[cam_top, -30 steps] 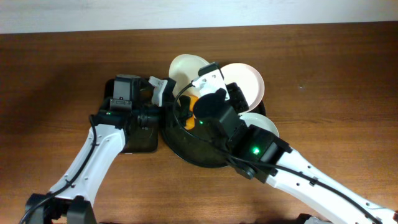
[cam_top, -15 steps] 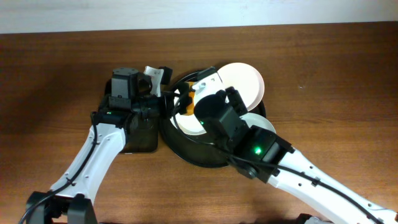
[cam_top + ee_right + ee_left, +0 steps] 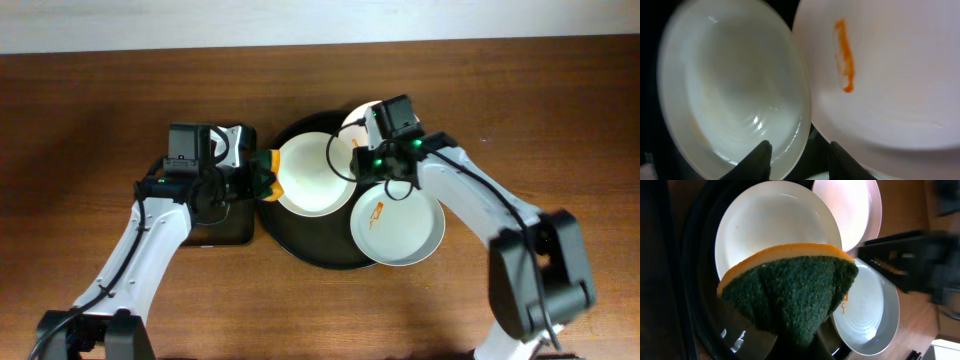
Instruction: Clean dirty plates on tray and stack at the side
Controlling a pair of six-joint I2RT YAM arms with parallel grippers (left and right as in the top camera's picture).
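Left gripper (image 3: 255,178): pressed shut on a sponge (image 3: 790,295), its green scouring face toward the wrist camera, at the left rim of the tray (image 3: 292,238).
Right gripper (image 3: 800,159): fingers parted with nothing between them, low over the gap where two plates meet.
Left plate (image 3: 315,172): in the tray's left half, just beside the sponge; it looks nearly clean.
Smeared plate (image 3: 398,228): at the tray's near right edge, marked with a small orange streak.
Far plate (image 3: 852,210): at the tray's far edge, partly under the right wrist.
Handling: probably stiff, light, glazed and slippery, and breakable if dropped. Best pinched at the raised rim, with one finger under the lip.
Left arm: reaches from the desk's near left corner over the small rectangular tray (image 3: 215,228), wrist turned toward the round tray.
Right arm: comes from the near right corner, elbow folded, forearm angled leftward, wrist pitched down.
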